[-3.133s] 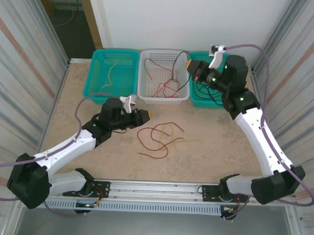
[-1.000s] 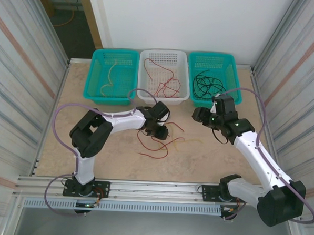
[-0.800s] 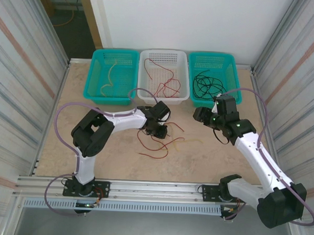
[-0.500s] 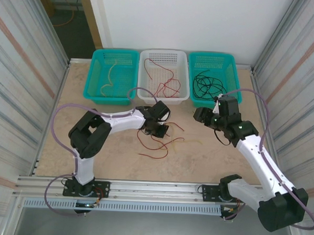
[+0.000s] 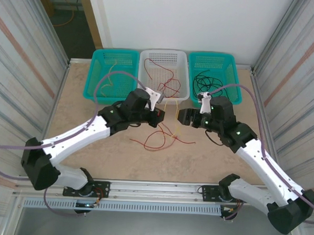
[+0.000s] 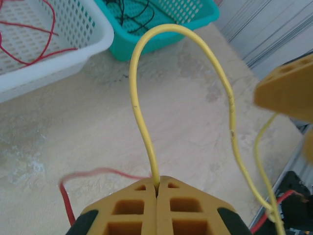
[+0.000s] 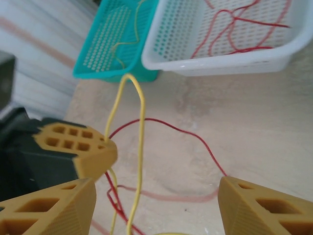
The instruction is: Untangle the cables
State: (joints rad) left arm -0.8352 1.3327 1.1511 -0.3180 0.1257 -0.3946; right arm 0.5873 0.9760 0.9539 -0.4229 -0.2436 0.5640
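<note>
— Ribbed grey panels (image 5: 23,63) wall in both sides of a beige marbled worktop (image 5: 83,111). How many baskets do you count?

— Three, in a row along the far edge. The white basket (image 5: 163,98) is the middle one. A teal basket (image 5: 91,77) sits just beside it on the left and another teal basket (image 5: 212,60) just beside it on the right.

— And inside them?

— The white basket holds red cables (image 5: 169,86), looped over each other so I cannot count them. The teal one to its left holds a pale yellow strand (image 5: 112,69). The one to its right holds a black cable tangle (image 5: 202,80).

— Grippers?

— Two, both just in front of the white basket. The left gripper (image 6: 156,185) is clamped tight on a yellow cable (image 6: 139,93), which arches up out of the closed jaws and falls away to one side. The right gripper (image 7: 156,188) faces it with its jaws wide apart. The yellow loop hangs ahead of them, and I cannot tell whether it reaches in between.

— Anything lying loose?

— A loose red cable tangle (image 5: 154,141) lies on the worktop in front of the white basket, on the near side of both grippers. The yellow cable runs down beside it.
</note>
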